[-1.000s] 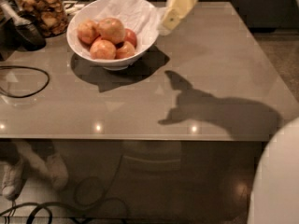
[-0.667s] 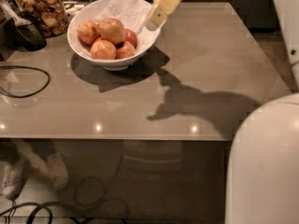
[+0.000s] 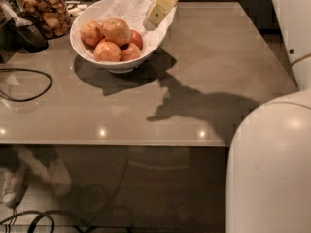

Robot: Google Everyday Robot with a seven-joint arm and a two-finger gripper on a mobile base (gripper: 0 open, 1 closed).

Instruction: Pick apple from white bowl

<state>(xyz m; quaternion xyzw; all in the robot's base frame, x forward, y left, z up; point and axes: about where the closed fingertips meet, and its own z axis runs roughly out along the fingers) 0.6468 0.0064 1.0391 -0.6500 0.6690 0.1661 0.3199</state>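
Observation:
The white bowl (image 3: 115,65) stands at the back left of the grey table, lined with crumpled white paper (image 3: 130,5). It holds several apples. The apple (image 3: 116,30), the largest, pale yellow-orange with a reddish blush, sits on top in the middle. A smaller deep-red apple (image 3: 137,39) lies to its right, and smaller orange-red ones lie to its left (image 3: 91,32) and in front (image 3: 107,51). My pale yellow gripper (image 3: 154,16) hangs over the bowl's right rim, tip pointing down and left, a short way right of the apple and not touching it.
A glass jar of brown snacks (image 3: 46,11) stands left of the bowl, with a dark scoop-like object (image 3: 30,34) in front of it. A black cable (image 3: 29,85) loops at the table's left. My white body (image 3: 272,169) fills the lower right. The arm's shadow (image 3: 194,106) falls on the table.
My gripper has moved left, from right of the bowl to over its right rim. My white body has come up to fill more of the lower right.

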